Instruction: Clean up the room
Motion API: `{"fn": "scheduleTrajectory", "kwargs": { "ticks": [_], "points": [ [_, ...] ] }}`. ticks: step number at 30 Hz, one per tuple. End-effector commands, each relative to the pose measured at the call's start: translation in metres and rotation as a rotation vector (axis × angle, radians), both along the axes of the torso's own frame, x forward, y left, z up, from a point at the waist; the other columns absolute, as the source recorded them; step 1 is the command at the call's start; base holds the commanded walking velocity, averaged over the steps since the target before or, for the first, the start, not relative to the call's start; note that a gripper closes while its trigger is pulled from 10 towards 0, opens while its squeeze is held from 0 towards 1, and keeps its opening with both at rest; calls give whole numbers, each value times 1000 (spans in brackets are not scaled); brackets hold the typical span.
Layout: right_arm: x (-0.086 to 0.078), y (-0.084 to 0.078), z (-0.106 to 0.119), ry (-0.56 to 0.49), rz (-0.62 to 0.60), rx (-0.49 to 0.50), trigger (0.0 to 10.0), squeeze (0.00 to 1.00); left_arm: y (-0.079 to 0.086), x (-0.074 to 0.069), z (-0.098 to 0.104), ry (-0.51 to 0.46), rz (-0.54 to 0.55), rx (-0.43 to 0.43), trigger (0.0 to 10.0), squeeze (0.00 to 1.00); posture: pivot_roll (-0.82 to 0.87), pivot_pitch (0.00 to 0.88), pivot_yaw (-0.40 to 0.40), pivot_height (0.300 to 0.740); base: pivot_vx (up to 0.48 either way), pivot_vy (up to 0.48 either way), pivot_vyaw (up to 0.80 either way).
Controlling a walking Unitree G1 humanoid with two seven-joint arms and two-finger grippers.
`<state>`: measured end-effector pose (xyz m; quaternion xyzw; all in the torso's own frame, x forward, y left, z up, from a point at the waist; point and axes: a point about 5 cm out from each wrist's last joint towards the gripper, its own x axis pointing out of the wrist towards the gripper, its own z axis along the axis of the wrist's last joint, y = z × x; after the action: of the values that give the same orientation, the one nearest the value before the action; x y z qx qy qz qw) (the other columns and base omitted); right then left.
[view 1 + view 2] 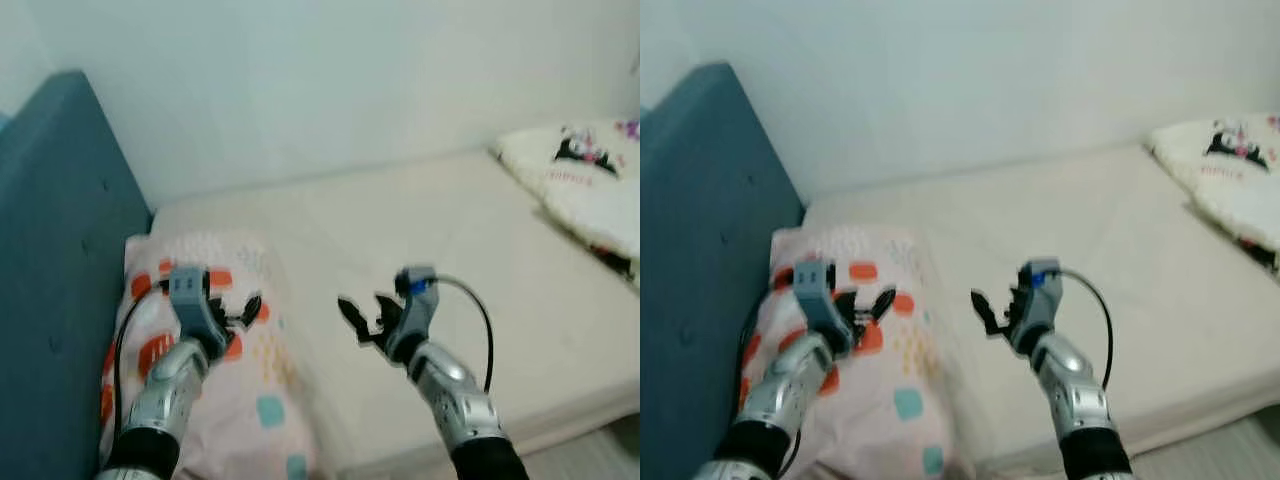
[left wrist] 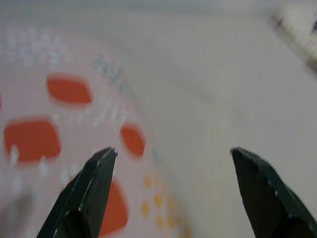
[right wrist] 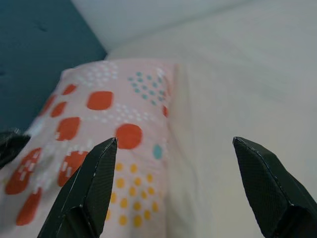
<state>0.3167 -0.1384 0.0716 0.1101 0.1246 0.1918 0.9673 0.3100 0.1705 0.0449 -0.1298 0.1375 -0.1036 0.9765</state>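
Both the left gripper [image 1: 240, 312] and right gripper [image 1: 362, 318] hover released, the right over the bare mattress and the left over the soft, light patterned pillow [image 1: 250, 390] lower left—pinch its edge.

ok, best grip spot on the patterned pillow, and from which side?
Likely the pillow's long edge facing the open mattress: it lies flat against the blue headboard, so that side is blocked. Come from the mattress side and pinch the raised seam; the open left gripper hovers over it, and the right gripper is open beside it.
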Motion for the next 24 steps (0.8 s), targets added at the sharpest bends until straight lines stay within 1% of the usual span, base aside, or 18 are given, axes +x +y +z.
{"fn": "scheduleTrajectory", "kwargs": {
  "ticks": [1, 2, 4, 6, 7, 9, 10, 11, 12, 13, 14, 15, 16, 18, 19, 20, 22, 24],
  "points": [
    [-9, -5, -24, 85, -24, -48, 10000, 0, 16, -15, -23, 87, 28, 69, 10000, 0, -146, 3, 34, 740, 0, 0, 0],
    [-9, -5, -24, 85, -24, -48, 10000, 0, 16, -15, -23, 87, 28, 69, 10000, 0, -146, 3, 34, 740, 0, 0, 0],
    [-19, -11, -47, 165, -65, -88, 10000, 0, 34, -31, -44, 189, 83, 119, 10000, 0, -146, 3, 33, 740, 0, 0, 0],
    [-35, -20, -75, 283, -109, -202, 10000, 0, 49, -51, -63, 291, 124, 155, 10000, 0, -142, 0, 32, 740, 0, 0, 0],
    [-35, -20, -75, 283, -109, -202, 10000, 0, 49, -51, -63, 291, 124, 155, 10000, 0, -142, 0, 32, 740, 0, 0, 0],
    [-44, -24, -87, 343, -120, -268, 10000, 0, 55, -60, -71, 340, 142, 163, 10000, 0, -142, 0, 32, 740, 0, -472, 0],
    [-66, -33, -110, 466, -152, -337, 10000, 0, 61, -81, -88, 449, 178, 191, 10000, 0, -134, 0, 29, 740, 0, -469, 0],
    [-66, -33, -110, 466, -152, -337, 10000, 0, 61, -81, -88, 449, 178, 191, 10000, 0, -134, 0, 29, 740, 0, -469, 0],
    [-73, -35, -117, 503, -166, -344, 10000, 0, 62, -88, -93, 481, 187, 199, 10000, 0, -134, 0, 29, 740, 0, -469, 0],
    [-96, -41, -134, 615, -215, -334, 10000, 0, 62, -109, -108, 586, 210, 215, 10000, 0, -130, 0, 28, 740, 0, -469, 0],
    [-104, -42, -139, 652, -233, -322, 10000, 0, 62, -116, -113, 621, 217, 219, 10000, 0, -130, 0, 28, 740, 0, -469, 0],
    [-104, -42, -139, 652, -233, -322, 10000, 0, 62, -116, -113, 621, 217, 219, 10000, 0, -130, 0, 28, 740, 0, -469, 0],
    [-112, -42, -144, 686, -237, -318, 10000, 0, 60, -125, -119, 663, 217, 227, 10000, 0, -128, 0, 26, 740, 0, -469, 0],
    [-116, -42, -147, 701, -237, -318, 10000, 0, 60, -130, -122, 685, 216, 233, 10000, 0, -128, 0, 26, 740, 0, -469, 0],
    [-129, -40, -154, 745, -220, -345, 10000, 0, 58, -148, -131, 762, 211, 254, 10000, 0, -130, 0, 26, 740, 0, -469, 0],
    [-129, -40, -154, 745, -220, -345, 10000, 0, 58, -148, -131, 762, 211, 254, 10000, 0, -130, 0, 26, 740, 0, -469, 0],
    [-140, -41, -160, 782, -239, -349, 10000, 0, 57, -163, -137, 815, 213, 259, 10000, 0, -131, 0, 27, 740, 0, -469, 0],
    [-142, -42, -161, 794, -251, -345, 10000, 0, 58, -166, -139, 825, 210, 260, 10000, 0, -133, 0, 28, 740, 0, -471, 0]
  ]
}}
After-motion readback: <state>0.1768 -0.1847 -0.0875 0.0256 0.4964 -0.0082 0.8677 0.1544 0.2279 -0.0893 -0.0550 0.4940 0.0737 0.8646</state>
